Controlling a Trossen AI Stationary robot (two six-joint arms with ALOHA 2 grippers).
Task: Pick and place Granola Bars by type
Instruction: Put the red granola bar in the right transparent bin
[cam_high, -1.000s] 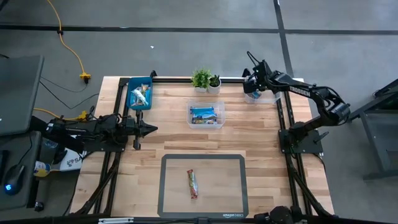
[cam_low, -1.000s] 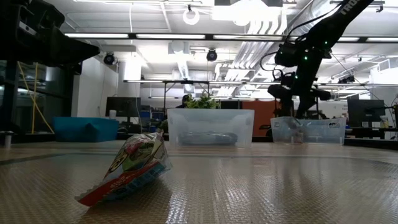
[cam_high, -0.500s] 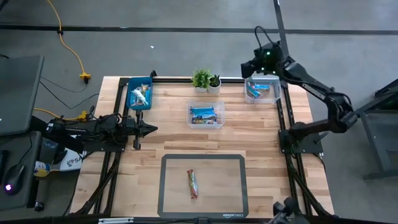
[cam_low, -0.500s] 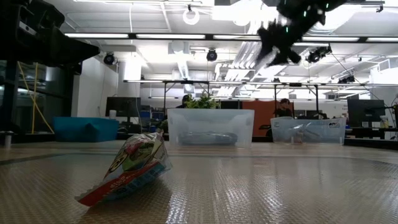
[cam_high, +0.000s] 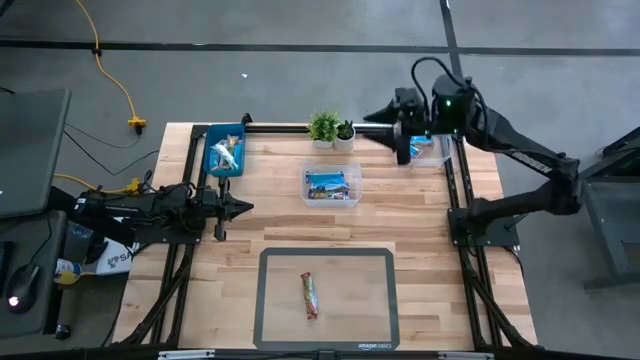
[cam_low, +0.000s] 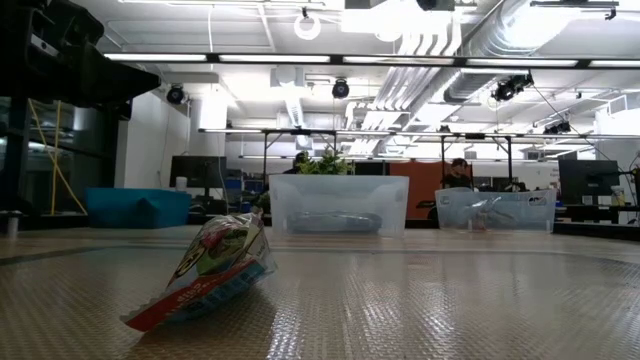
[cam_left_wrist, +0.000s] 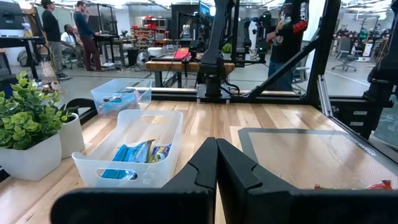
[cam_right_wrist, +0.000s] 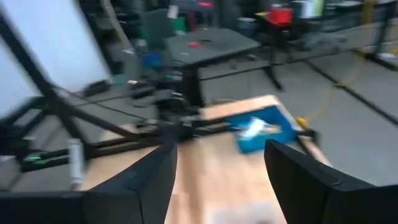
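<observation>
One granola bar with a red and green wrapper lies flat on the dark mat near the table's front; the low view shows it close up. More bars lie in three bins: blue, middle clear and far right clear. My right gripper hangs high over the table's far edge beside the far right bin. It is open and empty and points toward the table's left; its wrist view looks toward the blue bin. My left gripper rests shut at the left side, its shut fingers level.
Two small potted plants stand at the far edge between the blue bin and the right gripper. Black frame rails run along the table's left and right sides. People and benches show in the room beyond.
My right gripper has risen from over the far right clear bin, where it pointed down. It has swung up and toward the table's left, and now points about level. It has gone out of the low view's top. The bar on the mat has not moved.
</observation>
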